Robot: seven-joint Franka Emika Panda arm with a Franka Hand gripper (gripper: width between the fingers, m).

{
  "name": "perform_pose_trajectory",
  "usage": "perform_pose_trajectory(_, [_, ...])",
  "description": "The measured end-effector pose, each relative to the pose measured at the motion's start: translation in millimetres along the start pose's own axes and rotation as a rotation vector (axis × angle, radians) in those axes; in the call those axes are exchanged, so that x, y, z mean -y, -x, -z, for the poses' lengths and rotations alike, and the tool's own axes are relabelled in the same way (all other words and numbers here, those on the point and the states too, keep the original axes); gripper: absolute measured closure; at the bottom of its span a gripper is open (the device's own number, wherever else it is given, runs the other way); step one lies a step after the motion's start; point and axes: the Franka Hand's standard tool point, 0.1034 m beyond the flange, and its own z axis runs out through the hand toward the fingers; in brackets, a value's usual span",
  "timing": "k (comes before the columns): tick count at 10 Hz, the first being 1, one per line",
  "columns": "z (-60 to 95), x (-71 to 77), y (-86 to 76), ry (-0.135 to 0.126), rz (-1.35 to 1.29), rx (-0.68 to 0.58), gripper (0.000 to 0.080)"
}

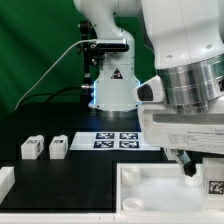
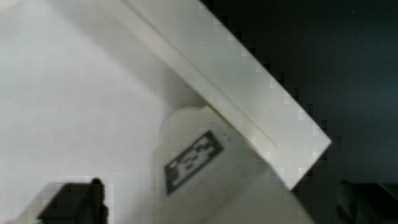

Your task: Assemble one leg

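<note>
My arm (image 1: 185, 60) fills the exterior view's right, bent low over the big white moulded piece (image 1: 150, 185) at the front of the black table (image 1: 40, 110). Behind it lies the marker board (image 1: 118, 140), and well apart, toward the exterior view's left, two spare legs (image 1: 45, 148) sit side by side.

The leg (image 2: 199, 150) I am after shows in the wrist view as a white block with a black-and-white tag, tucked against a raised wall of the moulded piece, seemingly in a corner recess. It lies between my two fingers (image 2: 71, 200), with its long axis running away from me, roughly along my reach. I judge it is already between the pads.

My jaws stand spread, with the leg between them.

Much is hard to make out: the wrist view is blurred, only one finger shows clearly, and in the exterior view my own wrist hides all but one fingertip. I cannot tell whether the leg stands upright or lies flat.
</note>
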Motion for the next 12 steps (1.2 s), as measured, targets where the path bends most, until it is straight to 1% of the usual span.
perform_pose_trajectory(1, [0.2, 3.7, -0.4, 0.023, 0.208, -0.018, 0.0151])
perform_pose_trajectory(2, [-0.1, 4.0, 0.0, 0.027, 0.268, -0.02, 0.0151])
perform_pose_trajectory(3, [-0.4, 4.6, 0.8, 0.018, 0.206, -0.015, 0.0151])
perform_pose_trajectory(4, [-0.5, 4.9, 1.1, 0.016, 0.192, -0.014, 0.0259])
perform_pose_trajectory(5, [-0.8, 6.1, 2.2, 0.009, 0.105, -0.011, 0.0259])
perform_pose_trajectory(6, [-1.9, 2.3, 2.5, 0.013, 0.006, -0.005, 0.0437])
perform_pose_trajectory(7, [-2.3, 0.6, 1.8, 0.015, -0.107, -0.007, 0.0493])
perform_pose_trajectory(8, [-2.4, 1.1, 2.2, 0.009, -0.208, -0.003, 0.0494])
perform_pose_trajectory(10, [0.1, -1.1, -3.1, -0.052, -0.674, 0.049, 0.0497])
perform_pose_trajectory(11, [-1.5, 0.4, -2.6, -0.086, -0.921, 0.082, 0.0497])
perform_pose_trajectory(12, [-1.0, 1.0, -3.9, -0.105, -1.047, 0.106, 0.0503])
